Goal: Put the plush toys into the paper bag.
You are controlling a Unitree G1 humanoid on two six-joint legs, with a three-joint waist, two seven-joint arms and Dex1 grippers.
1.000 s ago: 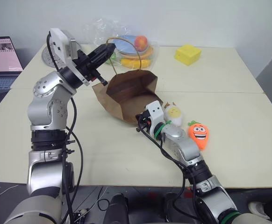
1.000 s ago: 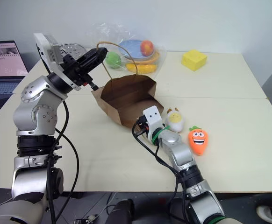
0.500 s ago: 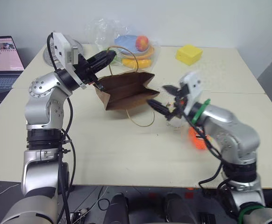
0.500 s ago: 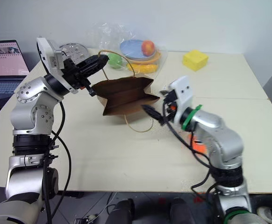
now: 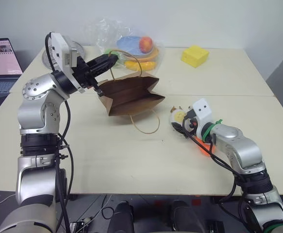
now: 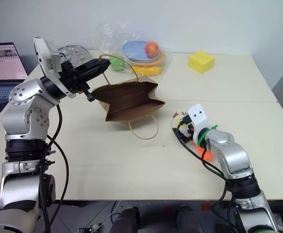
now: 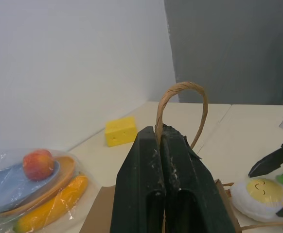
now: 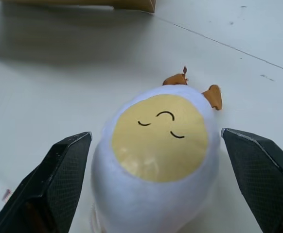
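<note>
The brown paper bag (image 5: 132, 94) hangs tilted and folded fairly flat from one twisted handle (image 7: 180, 92), and my left gripper (image 5: 111, 58) is shut on that handle above the table. Its other handle loop (image 5: 146, 125) lies on the tabletop. To the right of the bag lies the white egg plush with a yellow face (image 8: 156, 145), between the spread fingers of my right gripper (image 8: 156, 133), which is open around it and low over the table (image 5: 176, 124). The orange carrot plush (image 6: 205, 155) lies mostly hidden behind my right forearm.
At the back of the table a clear plastic bag (image 5: 132, 43) holds plates and fruit. A yellow block (image 5: 195, 56) sits at the back right. A laptop (image 5: 0, 63) stands on the far left. A seam (image 5: 219, 95) crosses the table behind the toys.
My right gripper left the bag's mouth, opened, swung right and came down around the egg plush. The bag's mouth has folded flatter. The left gripper keeps hold of the handle.
</note>
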